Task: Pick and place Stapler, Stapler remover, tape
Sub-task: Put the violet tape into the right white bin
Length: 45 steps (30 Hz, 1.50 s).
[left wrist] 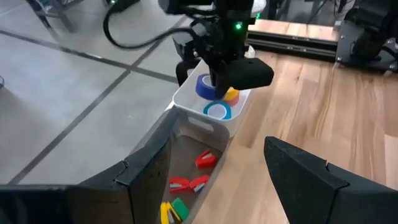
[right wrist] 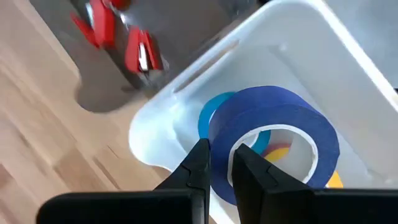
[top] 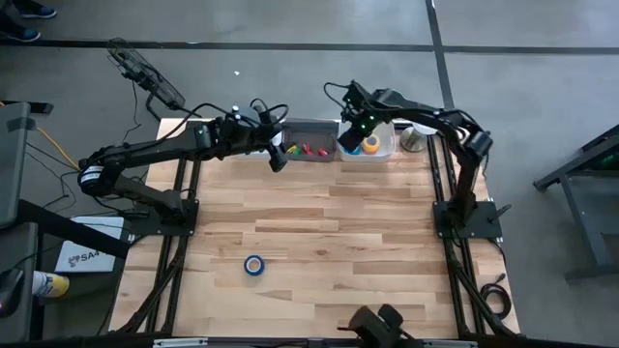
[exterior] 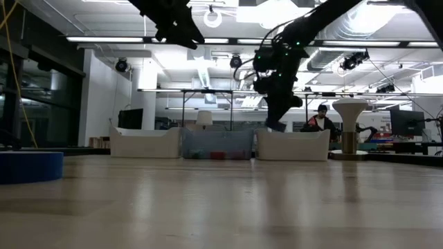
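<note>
My right gripper (top: 350,137) hovers over the white bin (top: 380,151) at the table's far edge, shut on a blue tape roll (right wrist: 273,124). A cyan roll (left wrist: 217,111) and a yellow roll (left wrist: 232,94) lie in that bin. Another blue tape roll (top: 253,265) lies flat on the table near its near edge. My left gripper (top: 279,158) is open and holds nothing, well above the clear bin (top: 311,129) that holds small red, yellow and green pieces (left wrist: 186,184). No stapler shows. My right gripper pinches the blue roll's wall (right wrist: 222,177), one finger (right wrist: 252,171) inside the open centre and one finger (right wrist: 198,163) outside. The fingers come from above, pointing down. The roll is at the white bin's rim and tilted.
Three bins stand in a row along the far edge: a white one (exterior: 145,144), the clear one (exterior: 216,145) and the white one (exterior: 291,145). A thing with a metal base and a white top stands to their right. A person (exterior: 322,119) sits in the room behind. Bare wood fills the table's middle.
</note>
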Motion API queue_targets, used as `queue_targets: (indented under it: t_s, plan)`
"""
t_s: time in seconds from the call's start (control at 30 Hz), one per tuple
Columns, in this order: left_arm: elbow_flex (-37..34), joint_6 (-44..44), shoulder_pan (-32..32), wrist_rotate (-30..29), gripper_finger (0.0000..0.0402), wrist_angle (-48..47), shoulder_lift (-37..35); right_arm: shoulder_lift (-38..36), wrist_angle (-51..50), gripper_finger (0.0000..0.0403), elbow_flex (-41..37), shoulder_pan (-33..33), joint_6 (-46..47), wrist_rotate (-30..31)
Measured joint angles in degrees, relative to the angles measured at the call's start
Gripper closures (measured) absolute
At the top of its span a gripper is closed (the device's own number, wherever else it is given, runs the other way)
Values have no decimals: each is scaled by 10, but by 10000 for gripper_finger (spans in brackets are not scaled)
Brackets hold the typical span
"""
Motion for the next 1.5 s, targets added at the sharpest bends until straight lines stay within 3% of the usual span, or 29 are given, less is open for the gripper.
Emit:
queue_targets:
  t_s: [0.3, 1.0, 1.5]
  plan:
    - [0, -11, 0, 0, 147, -19, 0, 52, -32, 372, 26, 2, -63, 5]
    - [0, -11, 0, 0, 147, -19, 0, 78, -41, 368, 26, 12, -188, -11]
    - [0, -11, 0, 0, 147, -19, 0, 78, -49, 265, 26, 33, -198, 51]
